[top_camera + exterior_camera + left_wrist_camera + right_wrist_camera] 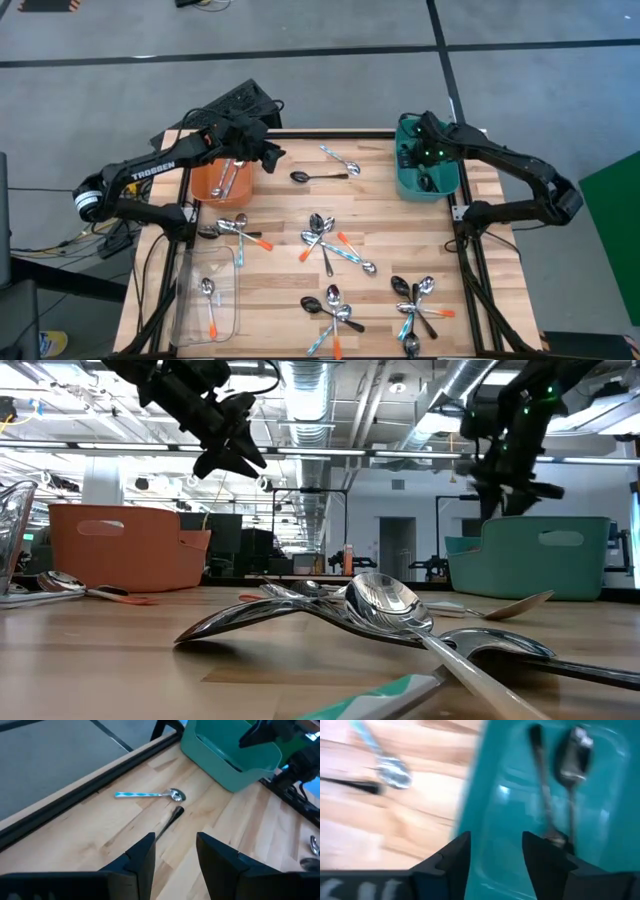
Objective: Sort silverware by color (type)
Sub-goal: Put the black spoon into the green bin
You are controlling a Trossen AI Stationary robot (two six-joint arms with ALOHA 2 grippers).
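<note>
Above the teal bin (428,180) at the counter's (280,210) far right corner, the right pincer (492,852) hangs with fingers apart and empty, two dark spoons (555,790) lying in the bin below, apparently the dark group's place. Across the counter, the left pincer (175,852) hovers beside the orange bin (222,178), fingers apart and empty, facing a black spoon (318,177) and a blue-handled spoon (341,159). Unsorted spoon clusters (330,245) wait nearer the front.

Open-plan lab: exposed ceiling ducts (310,380), wooden workbench (380,215).
</note>
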